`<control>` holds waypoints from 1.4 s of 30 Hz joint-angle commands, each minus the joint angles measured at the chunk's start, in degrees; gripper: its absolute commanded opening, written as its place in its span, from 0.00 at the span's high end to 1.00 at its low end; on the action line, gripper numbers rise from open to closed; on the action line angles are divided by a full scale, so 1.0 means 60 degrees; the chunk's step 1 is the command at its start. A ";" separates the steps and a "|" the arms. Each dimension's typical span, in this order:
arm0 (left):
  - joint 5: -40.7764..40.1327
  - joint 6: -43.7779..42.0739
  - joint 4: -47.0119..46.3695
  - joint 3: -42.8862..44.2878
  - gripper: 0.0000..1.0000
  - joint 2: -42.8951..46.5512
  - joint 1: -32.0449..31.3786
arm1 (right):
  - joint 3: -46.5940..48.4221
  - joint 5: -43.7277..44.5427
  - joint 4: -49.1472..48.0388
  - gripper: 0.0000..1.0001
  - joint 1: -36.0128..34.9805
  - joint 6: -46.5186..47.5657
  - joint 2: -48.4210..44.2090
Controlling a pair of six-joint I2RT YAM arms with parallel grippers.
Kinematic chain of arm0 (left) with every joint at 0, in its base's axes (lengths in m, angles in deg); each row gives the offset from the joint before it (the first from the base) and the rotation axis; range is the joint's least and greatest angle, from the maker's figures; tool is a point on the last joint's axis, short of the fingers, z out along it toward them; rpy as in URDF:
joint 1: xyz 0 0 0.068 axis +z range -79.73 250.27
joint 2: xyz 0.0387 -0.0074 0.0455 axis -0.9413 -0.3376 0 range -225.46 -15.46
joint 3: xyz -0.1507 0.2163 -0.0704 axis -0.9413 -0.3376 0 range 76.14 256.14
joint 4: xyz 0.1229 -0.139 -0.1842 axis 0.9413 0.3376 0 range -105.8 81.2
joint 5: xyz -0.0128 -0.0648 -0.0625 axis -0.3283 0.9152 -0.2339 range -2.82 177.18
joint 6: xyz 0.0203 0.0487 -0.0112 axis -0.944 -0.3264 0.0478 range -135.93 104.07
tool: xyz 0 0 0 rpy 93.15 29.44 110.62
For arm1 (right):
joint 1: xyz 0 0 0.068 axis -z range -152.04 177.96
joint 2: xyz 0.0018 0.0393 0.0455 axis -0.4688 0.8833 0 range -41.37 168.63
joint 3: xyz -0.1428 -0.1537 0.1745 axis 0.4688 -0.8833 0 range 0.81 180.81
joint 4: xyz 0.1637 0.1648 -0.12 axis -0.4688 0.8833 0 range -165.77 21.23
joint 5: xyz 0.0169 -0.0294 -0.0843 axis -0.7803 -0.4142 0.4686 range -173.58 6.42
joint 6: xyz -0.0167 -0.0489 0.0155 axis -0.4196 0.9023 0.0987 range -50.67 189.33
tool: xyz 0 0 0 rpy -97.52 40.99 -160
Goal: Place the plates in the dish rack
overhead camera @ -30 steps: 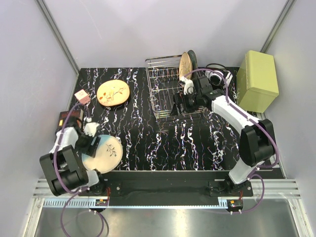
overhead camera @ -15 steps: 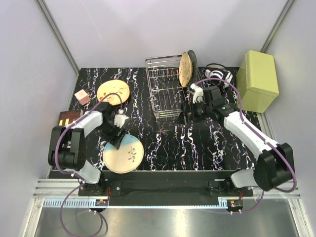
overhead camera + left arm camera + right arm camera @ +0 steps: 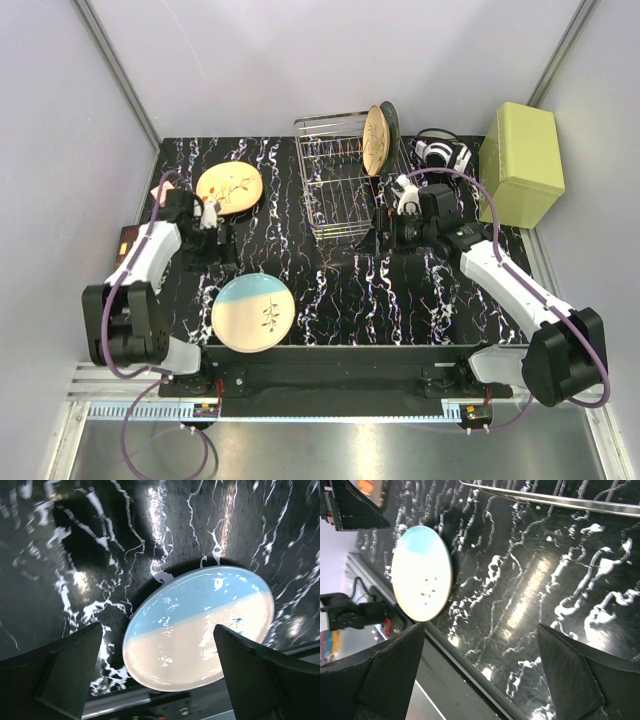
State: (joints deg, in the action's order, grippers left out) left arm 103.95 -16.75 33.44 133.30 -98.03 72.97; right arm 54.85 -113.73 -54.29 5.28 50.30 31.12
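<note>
Plates: two stand in dish rack, two lie flat; left tool and right tool gape empty.

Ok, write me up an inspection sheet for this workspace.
Surface: black marbled table; no spills seen.
Job's things: wire dish rack holds an upright tan plate and a dark teal plate at its far right end. A flat tan plate lies far left, and a cream plate lies by the near edge.
Clutter: pale green box, pink box, dark device, white-and-black gadget.
Grippers: left claw open and empty, touching no plate; right claw open and empty, in front of the rack.
Cables: purple cables run along both arms.
Surroundings: plain grey walls.
</note>
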 commanded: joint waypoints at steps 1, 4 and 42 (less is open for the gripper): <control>0.0500 0.2301 0.0114 -0.0298 0.01 0.0504 0.0297 | -0.0436 -0.0715 -0.1277 0.00 0.0044 -0.1016 0.0121; 0.0822 0.3051 0.0495 -0.0723 0.01 0.0372 0.0297 | -0.0949 -0.0717 -0.1879 0.00 0.0044 -0.1558 0.0004; 0.1628 0.5440 -0.0353 -0.2556 0.01 -0.0989 -0.1987 | -0.2913 -0.2020 -0.3506 0.04 -0.0293 -0.3668 0.1423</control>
State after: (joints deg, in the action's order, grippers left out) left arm 107.23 13.09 37.37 118.70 -103.67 63.66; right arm 38.17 -121.45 -73.83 3.93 29.73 38.27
